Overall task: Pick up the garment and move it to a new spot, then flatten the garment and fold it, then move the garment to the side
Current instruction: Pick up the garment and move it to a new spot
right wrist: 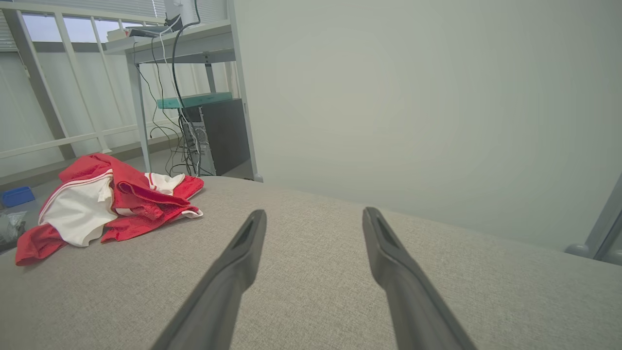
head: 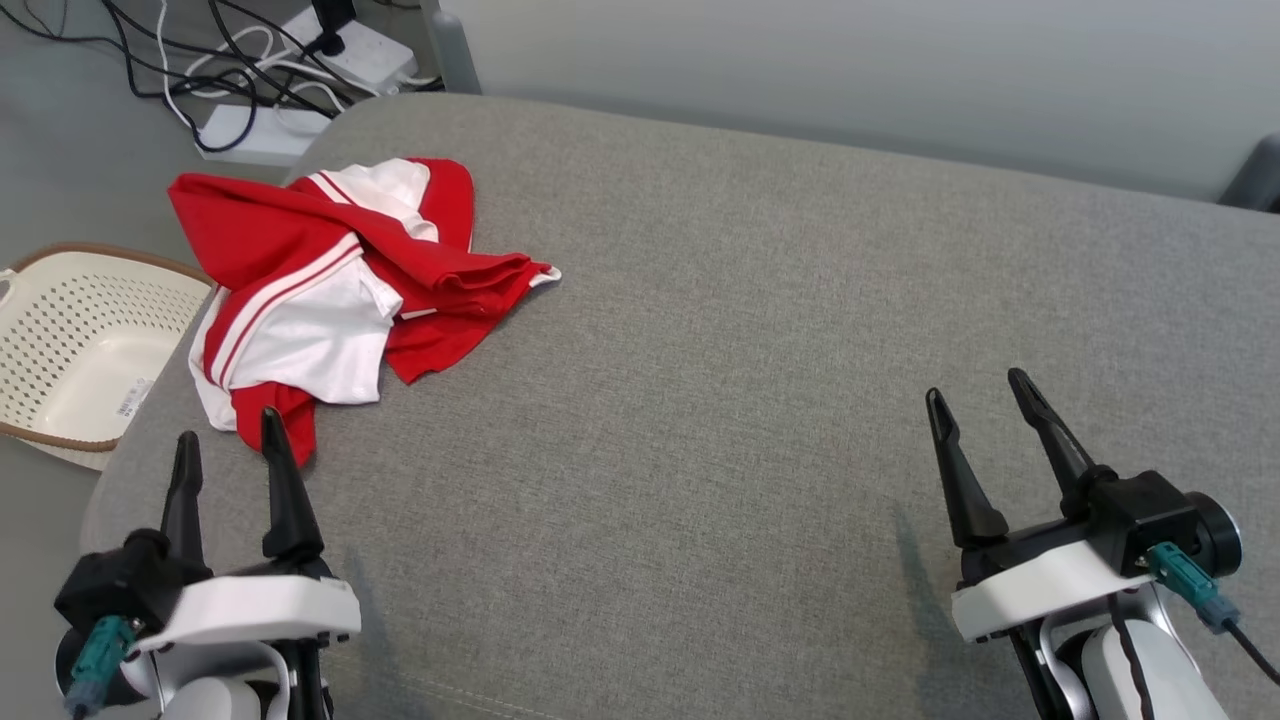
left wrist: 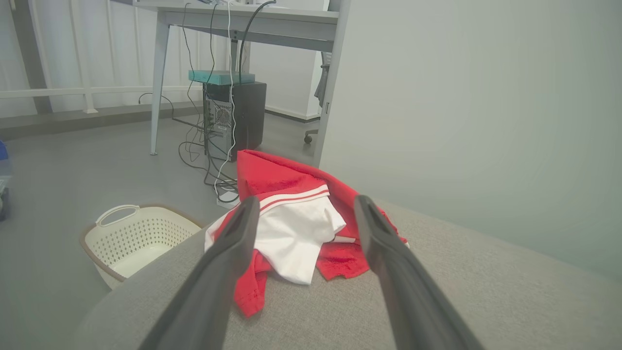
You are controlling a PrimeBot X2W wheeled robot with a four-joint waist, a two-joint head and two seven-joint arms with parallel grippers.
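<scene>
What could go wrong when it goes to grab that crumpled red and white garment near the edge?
The garment lies bunched at the grey cushion's left edge, above the basket: a nudge from the open left gripper might push it off. Its layers overlap, so a pinch may catch only one fold and lift it tangled, making flattening harder.

Surface [head: 750, 350]: grey woven fabric, broad, rounded corner
Basket [head: 70, 310]: cream, perforated, brown rim, on the floor [left wrist: 73, 170] beside the surface
Power strips [head: 350, 45]: white, among tangled black and white cables [head: 250, 90]
Computer tower [left wrist: 248, 116]: black, under desk [left wrist: 252, 22], teal box [left wrist: 221, 77] on top
</scene>
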